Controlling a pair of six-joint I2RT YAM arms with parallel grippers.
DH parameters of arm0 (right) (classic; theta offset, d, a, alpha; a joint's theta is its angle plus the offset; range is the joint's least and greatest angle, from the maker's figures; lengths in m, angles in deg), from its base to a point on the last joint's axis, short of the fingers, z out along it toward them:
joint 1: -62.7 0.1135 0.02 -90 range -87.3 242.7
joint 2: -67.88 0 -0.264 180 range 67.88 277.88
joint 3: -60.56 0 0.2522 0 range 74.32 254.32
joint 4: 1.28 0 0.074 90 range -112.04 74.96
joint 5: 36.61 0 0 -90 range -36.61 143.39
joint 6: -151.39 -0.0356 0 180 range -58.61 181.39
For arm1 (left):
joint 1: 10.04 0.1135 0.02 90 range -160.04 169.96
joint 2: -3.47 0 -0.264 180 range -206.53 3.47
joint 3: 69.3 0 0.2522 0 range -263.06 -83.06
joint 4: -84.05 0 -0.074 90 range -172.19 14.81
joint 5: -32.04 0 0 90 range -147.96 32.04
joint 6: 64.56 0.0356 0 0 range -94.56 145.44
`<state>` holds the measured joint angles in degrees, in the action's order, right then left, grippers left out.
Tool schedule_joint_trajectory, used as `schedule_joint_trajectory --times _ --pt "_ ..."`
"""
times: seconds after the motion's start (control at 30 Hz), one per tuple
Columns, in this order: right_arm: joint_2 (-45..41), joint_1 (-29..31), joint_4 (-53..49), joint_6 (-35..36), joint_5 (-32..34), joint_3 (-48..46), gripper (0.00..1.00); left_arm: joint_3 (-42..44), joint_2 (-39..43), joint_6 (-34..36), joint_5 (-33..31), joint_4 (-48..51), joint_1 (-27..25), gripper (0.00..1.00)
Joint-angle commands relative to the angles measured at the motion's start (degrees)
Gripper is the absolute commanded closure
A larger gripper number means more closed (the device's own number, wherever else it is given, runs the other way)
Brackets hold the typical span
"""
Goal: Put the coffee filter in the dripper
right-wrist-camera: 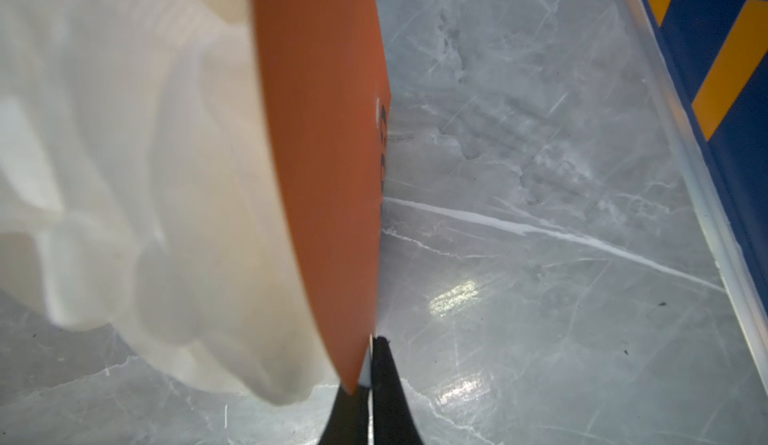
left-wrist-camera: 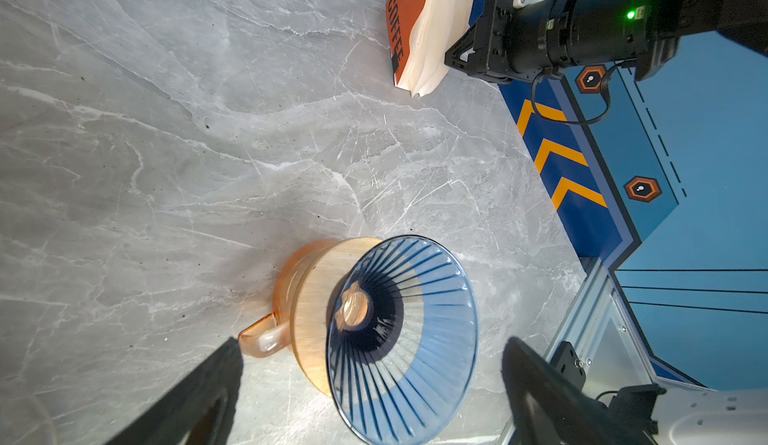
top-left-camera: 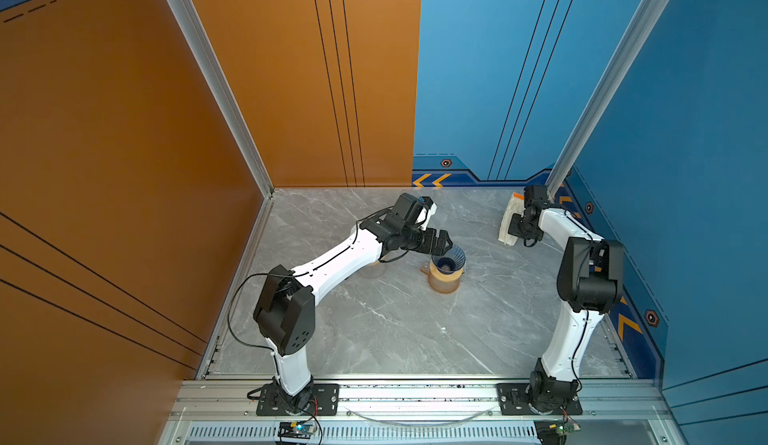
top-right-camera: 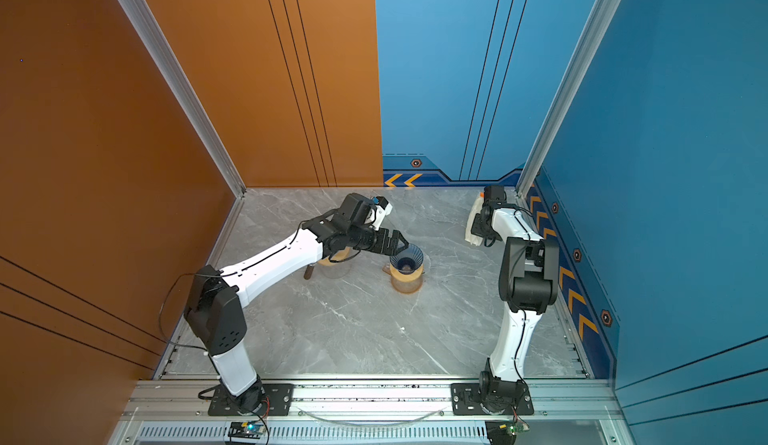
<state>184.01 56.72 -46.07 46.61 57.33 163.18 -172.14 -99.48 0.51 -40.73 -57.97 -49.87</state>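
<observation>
The dripper (top-left-camera: 448, 261) (top-right-camera: 406, 260) (left-wrist-camera: 403, 339) is a blue ribbed glass cone standing on an amber glass jug with a wooden collar, mid-table. My left gripper (top-left-camera: 448, 242) (left-wrist-camera: 372, 342) hovers just behind and above it, open, with its fingers either side of the cone and nothing held. A pack of white coffee filters (top-left-camera: 508, 222) (top-right-camera: 473, 214) (left-wrist-camera: 432, 27) (right-wrist-camera: 145, 173) with an orange "COFFEE" card (right-wrist-camera: 324, 131) sits at the back right. My right gripper (top-left-camera: 514, 234) (left-wrist-camera: 451, 54) (right-wrist-camera: 371, 339) is shut at the pack's edge, with nothing between its fingers.
A clear glass with a wooden rim (top-right-camera: 334, 266) and a small brown piece (top-right-camera: 308, 272) lie under my left forearm. The blue wall (top-left-camera: 623, 281) runs close along the right arm. An aluminium rail (top-left-camera: 415, 389) borders the front of the marble table (top-left-camera: 395, 330).
</observation>
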Motion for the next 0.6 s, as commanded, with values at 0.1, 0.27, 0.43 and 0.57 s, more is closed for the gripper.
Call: schedule_joint_trajectory --times 0.1,0.27,0.43,0.57 --pt "-1.3 0.3 -2.0 0.3 1.3 0.2 1.0 -1.3 -0.8 -0.2 1.3 1.4 -0.7 0.02" --pt "-2.3 0.4 -2.7 0.4 0.9 0.3 1.0 -1.5 -1.0 -0.3 1.5 1.4 -0.7 0.02" --pt "-3.4 0.4 -4.6 0.3 0.9 0.9 1.0 -1.6 -0.9 -0.3 1.5 1.4 -0.8 0.02" --pt "-4.0 0.5 -5.7 0.3 0.7 1.0 1.0 -1.4 -0.8 -0.3 1.4 1.4 -0.9 0.02"
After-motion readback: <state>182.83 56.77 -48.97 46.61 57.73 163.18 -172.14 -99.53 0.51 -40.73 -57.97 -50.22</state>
